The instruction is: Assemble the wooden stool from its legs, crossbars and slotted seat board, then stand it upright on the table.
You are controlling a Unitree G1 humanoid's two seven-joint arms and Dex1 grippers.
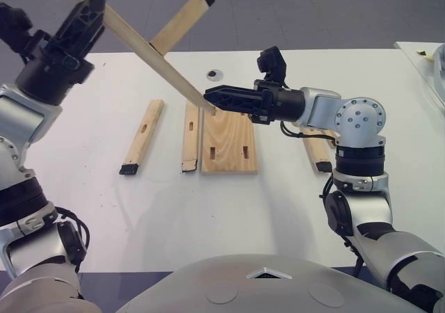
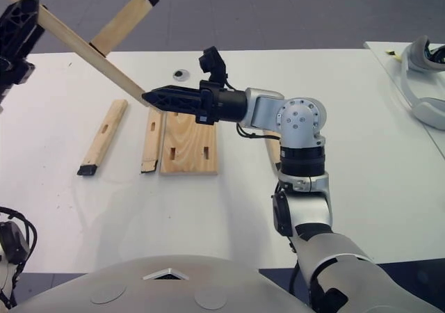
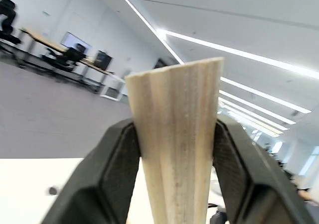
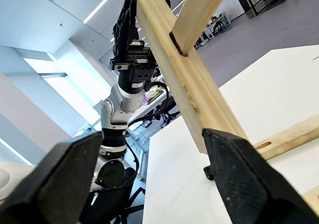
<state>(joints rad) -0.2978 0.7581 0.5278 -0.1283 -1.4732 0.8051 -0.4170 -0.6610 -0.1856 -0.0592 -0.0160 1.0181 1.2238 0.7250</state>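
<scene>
Assembly (image 1: 149, 54): light, stiff wood; grip ends.
Left fingers (image 3: 114, 164): clamped on it.
Right fingers (image 4: 239, 174): apart, lower end by one fingertip.

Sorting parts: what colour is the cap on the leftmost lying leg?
Black cap, clearest in the left eye view.

The low end of the long wooden bar (image 1: 153, 55) sits by one fingertip of the right gripper (image 1: 208, 96) and closes the straight path ahead. The bar slants up to the left gripper (image 1: 90, 7), which is clamped on its top end. A black-capped leg (image 1: 182, 19) branches off it overhead. Directly under the right gripper lies the seat board (image 1: 229, 146). Ahead and lower, two loose legs (image 1: 190, 135) (image 1: 142, 135) lie flat with a bare strip between them. Under its forearm rests another leg (image 1: 316, 151). Beyond it sits a small round disc (image 1: 213, 74), and on the side toward the robot the tabletop (image 1: 208, 209) is open.
</scene>
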